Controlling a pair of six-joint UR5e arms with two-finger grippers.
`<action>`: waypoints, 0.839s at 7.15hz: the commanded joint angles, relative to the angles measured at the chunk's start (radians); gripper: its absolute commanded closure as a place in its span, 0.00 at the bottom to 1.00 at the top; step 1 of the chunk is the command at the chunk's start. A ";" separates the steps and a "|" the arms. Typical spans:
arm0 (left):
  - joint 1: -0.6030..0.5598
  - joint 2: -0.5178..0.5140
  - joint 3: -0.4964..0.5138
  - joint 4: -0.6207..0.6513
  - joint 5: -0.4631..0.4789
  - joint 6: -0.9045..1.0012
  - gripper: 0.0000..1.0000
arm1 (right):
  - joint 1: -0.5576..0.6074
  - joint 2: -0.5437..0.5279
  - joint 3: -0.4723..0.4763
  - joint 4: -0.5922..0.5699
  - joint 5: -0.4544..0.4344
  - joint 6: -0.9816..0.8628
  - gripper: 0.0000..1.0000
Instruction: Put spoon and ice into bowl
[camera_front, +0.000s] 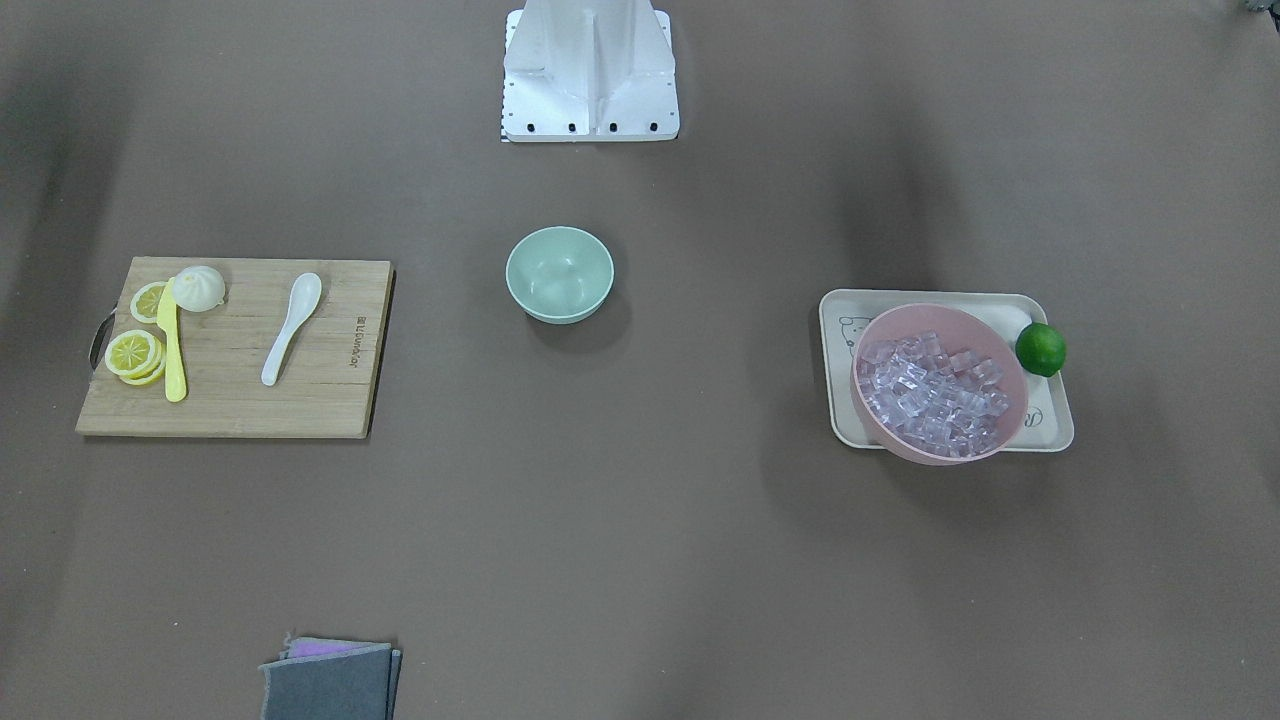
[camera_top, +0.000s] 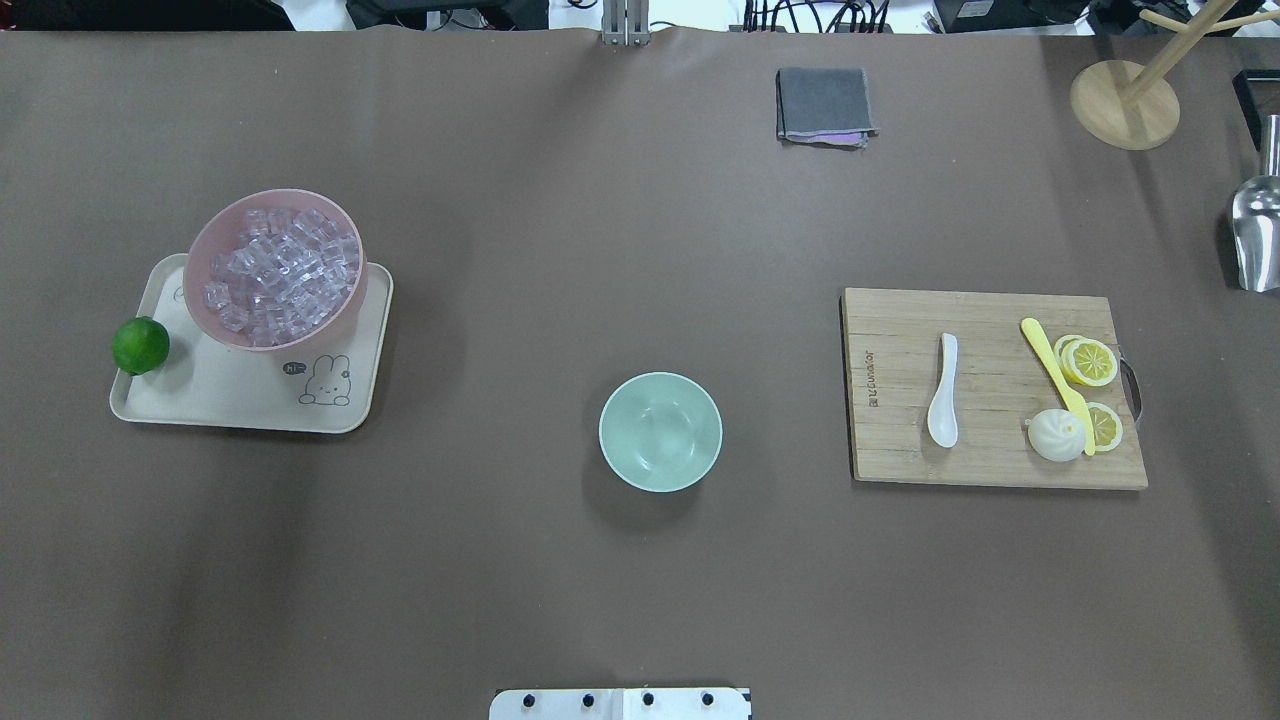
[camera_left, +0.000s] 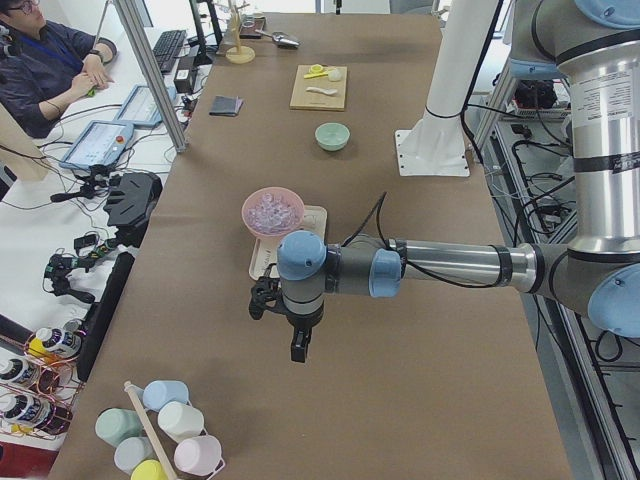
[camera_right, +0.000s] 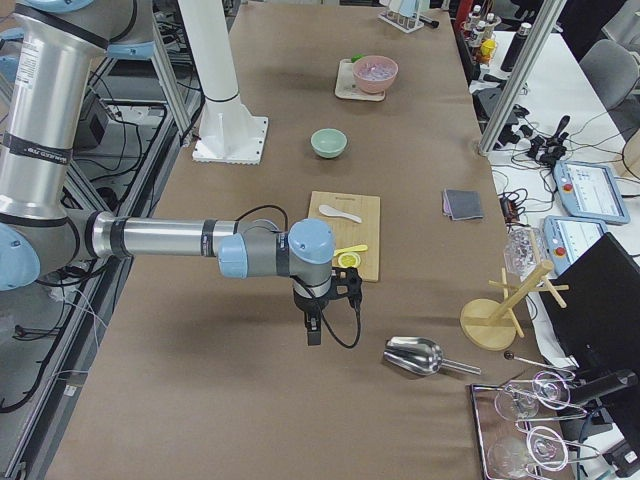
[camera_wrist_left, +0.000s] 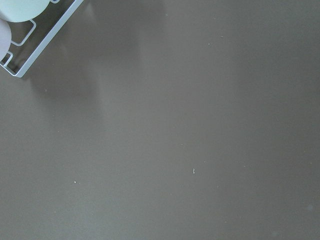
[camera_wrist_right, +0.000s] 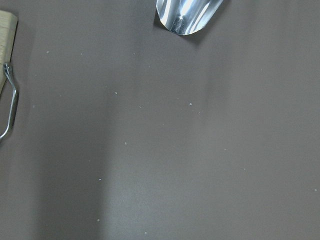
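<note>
The white spoon (camera_front: 291, 327) (camera_top: 943, 390) lies on the wooden cutting board (camera_front: 330, 400) (camera_top: 990, 460). The empty mint-green bowl (camera_front: 559, 274) (camera_top: 660, 431) stands mid-table. Many clear ice cubes (camera_front: 935, 392) (camera_top: 280, 275) fill the pink bowl (camera_front: 930, 455) (camera_top: 290, 346). My left gripper (camera_left: 300, 350) shows only in the exterior left view, hanging over bare table far from the ice. My right gripper (camera_right: 313, 335) shows only in the exterior right view, beyond the board's end. I cannot tell whether either is open or shut.
The pink bowl and a lime (camera_front: 1040, 349) sit on a cream tray (camera_front: 1045, 425). A yellow knife (camera_front: 172, 345), lemon slices (camera_front: 133, 352) and a bun (camera_front: 199, 288) share the board. A folded cloth (camera_top: 824, 104), metal scoop (camera_top: 1258, 235) and wooden stand (camera_top: 1125, 105) lie farther off.
</note>
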 joint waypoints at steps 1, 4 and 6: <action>0.002 -0.004 -0.003 0.002 0.011 0.000 0.02 | 0.000 -0.001 -0.002 0.000 0.001 0.000 0.00; 0.002 -0.002 -0.039 -0.002 0.002 0.002 0.02 | 0.001 0.007 0.033 -0.008 -0.002 0.000 0.00; 0.002 -0.013 -0.059 -0.005 0.002 -0.008 0.02 | 0.001 0.009 0.061 -0.006 0.001 0.000 0.00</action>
